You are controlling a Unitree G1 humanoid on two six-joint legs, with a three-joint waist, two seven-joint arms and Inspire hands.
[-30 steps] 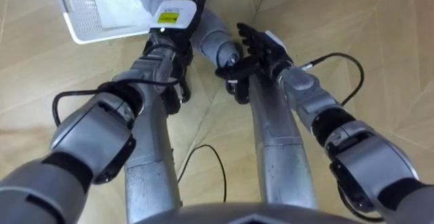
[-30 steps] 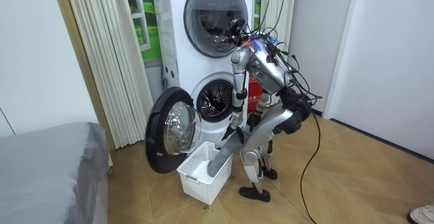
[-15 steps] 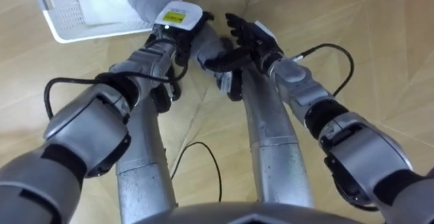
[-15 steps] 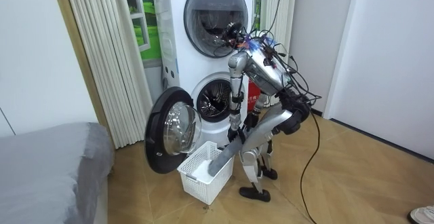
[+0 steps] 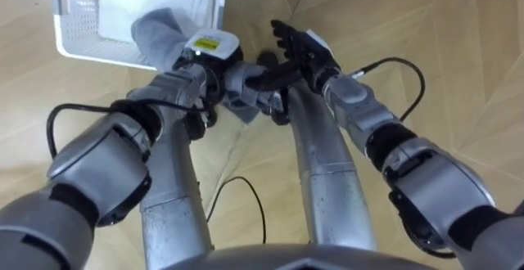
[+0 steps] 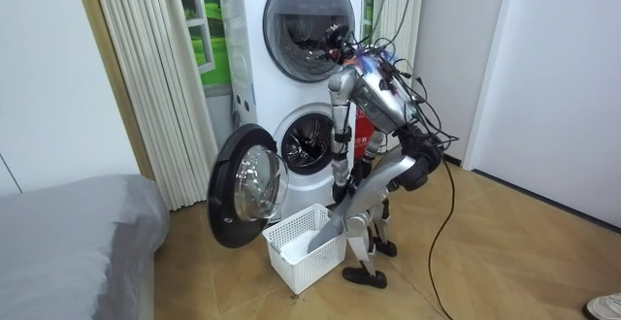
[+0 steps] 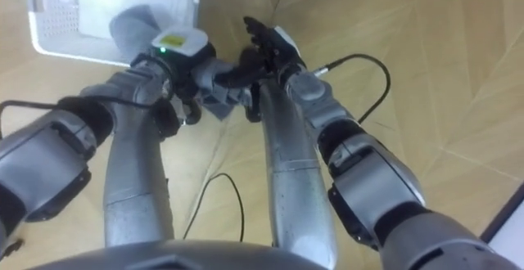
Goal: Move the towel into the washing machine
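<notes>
While the robot stands bent forward over the white laundry basket (image 5: 98, 51), the grey towel (image 5: 160, 29) runs from inside the basket, over its near rim, up to the hands. Its lower end reaches into the basket, so the towel is judged not yet clear of it.

Left hand (image 5: 211, 57): fingers curled round the towel and carrying its weight, with a fold of cloth hanging out beside the fist.

Right hand (image 5: 299, 45): fingers straight and spread, thumb against the cloth, grasping nothing. It is probably placed to take a second grip so that the towel does not trail.

Surface: a light wooden floor (image 5: 426, 24), on which the basket rests at the robot's feet.

Room, from the room view's left:
- a grey bed (image 6: 68, 233)
- a pale pleated curtain (image 6: 146, 78)
- the round washer door (image 6: 243, 189), swung wide open
- the washing machine (image 6: 310, 141), its drum exposed
- a second front-loader (image 6: 306, 15) stacked above it, closed

The basket stands just beside the open door, which keeps the transfer short.
</notes>
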